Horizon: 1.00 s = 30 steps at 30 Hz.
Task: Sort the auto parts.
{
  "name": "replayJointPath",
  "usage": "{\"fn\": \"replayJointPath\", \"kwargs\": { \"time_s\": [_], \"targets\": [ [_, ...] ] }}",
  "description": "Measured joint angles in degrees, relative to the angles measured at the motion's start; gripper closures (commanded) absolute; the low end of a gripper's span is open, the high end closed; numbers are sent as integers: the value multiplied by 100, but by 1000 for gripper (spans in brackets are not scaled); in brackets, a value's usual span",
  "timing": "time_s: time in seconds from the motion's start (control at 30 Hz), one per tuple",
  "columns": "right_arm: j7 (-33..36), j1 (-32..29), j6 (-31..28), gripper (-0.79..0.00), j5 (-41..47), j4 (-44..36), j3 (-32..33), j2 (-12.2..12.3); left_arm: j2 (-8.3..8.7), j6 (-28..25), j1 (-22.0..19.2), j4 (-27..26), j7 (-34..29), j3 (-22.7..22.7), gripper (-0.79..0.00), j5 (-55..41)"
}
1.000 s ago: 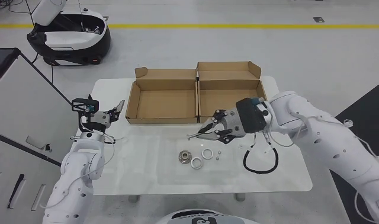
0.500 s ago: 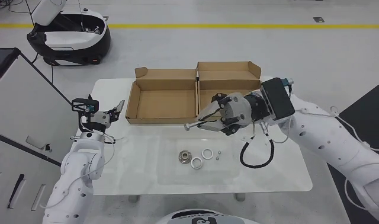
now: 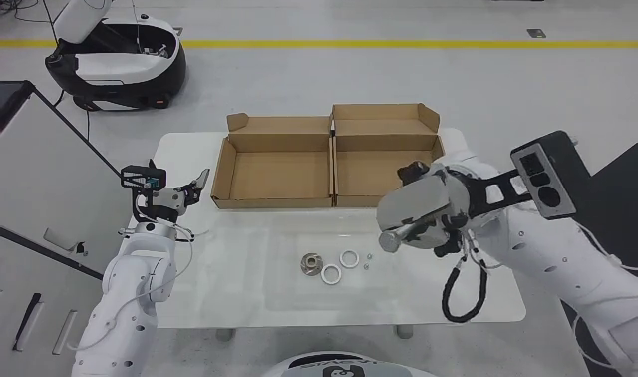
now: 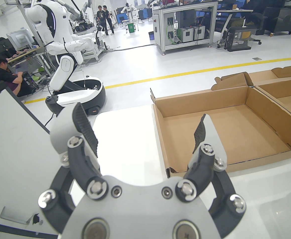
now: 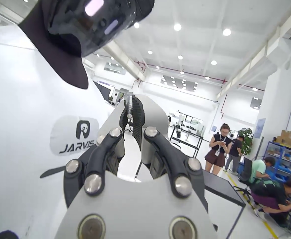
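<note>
Over the table's (image 3: 249, 277) right side, right gripper (image 5: 130, 108) has rolled upward, away from the boxes (image 3: 279, 173), still clamping a bolt (image 5: 128, 101), so it's not sorted yet; left gripper (image 4: 140, 115) idle, jaws apart.

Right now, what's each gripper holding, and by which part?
Right gripper: jaws shut on a threaded bolt, gripped along its shank, head sticking out past them. Left gripper: jaws open, nothing held.
</note>
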Motion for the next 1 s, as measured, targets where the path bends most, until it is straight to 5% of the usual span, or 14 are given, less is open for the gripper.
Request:
{"fn": "replayJointPath", "kwargs": {
  "time_s": [0.77,1.0],
  "targets": [
    [-91,-348,87,0,692,-471,305,-257,0,0,0,0,0,0,-785,0],
    [348,-396,110,0,547,-346,496,-407,0,0,0,0,0,0,-785,0]
  ]
}}
